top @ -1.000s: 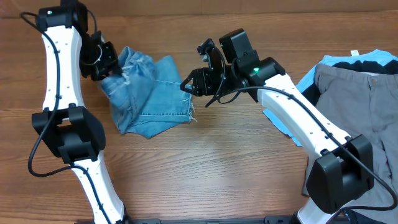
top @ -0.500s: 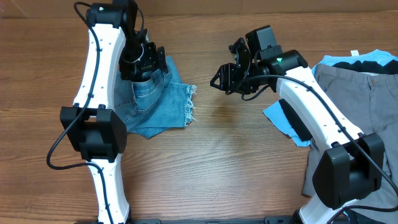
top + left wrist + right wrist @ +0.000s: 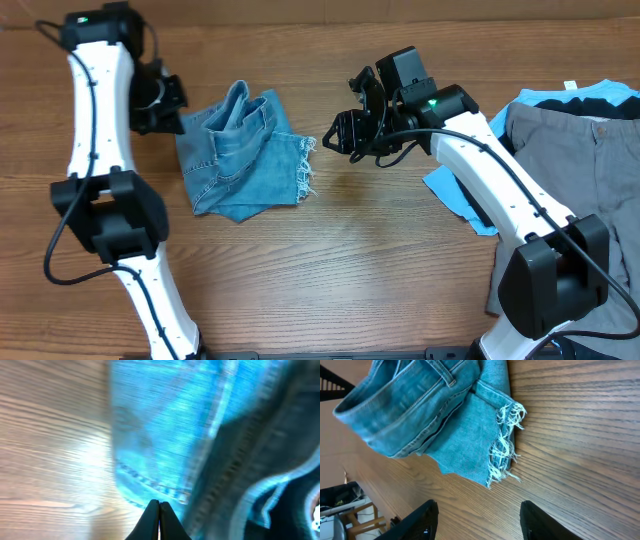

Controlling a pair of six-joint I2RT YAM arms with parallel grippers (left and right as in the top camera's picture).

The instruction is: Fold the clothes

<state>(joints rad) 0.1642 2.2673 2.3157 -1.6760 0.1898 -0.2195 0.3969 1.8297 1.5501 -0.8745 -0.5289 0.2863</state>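
The jeans [image 3: 245, 150] lie crumpled on the tabletop [image 3: 330, 260] between the arms: soft, weighty denim by the look of it, probably best pinched at the thick waistband [image 3: 385, 420] or frayed hem [image 3: 505, 445] (seams should give a firmer bite). The left gripper [image 3: 159, 512] is closed and empty beside the cloth; the right gripper [image 3: 480, 517] hangs open near the hem.

- A wooden surface [image 3: 350, 260] of mid-brown planks, its grain running left to right, fills almost the whole overhead view.
- Its bare wood spans the front edge and the middle.
- A pale strip [image 3: 280, 8] lies along the surface's far edge, at the top of the overhead view.
- In the right wrist view, past the surface's edge at lower left, stands a light wooden frame [image 3: 362, 510] with a dark object [image 3: 335, 495] beside it; both are too small to identify.
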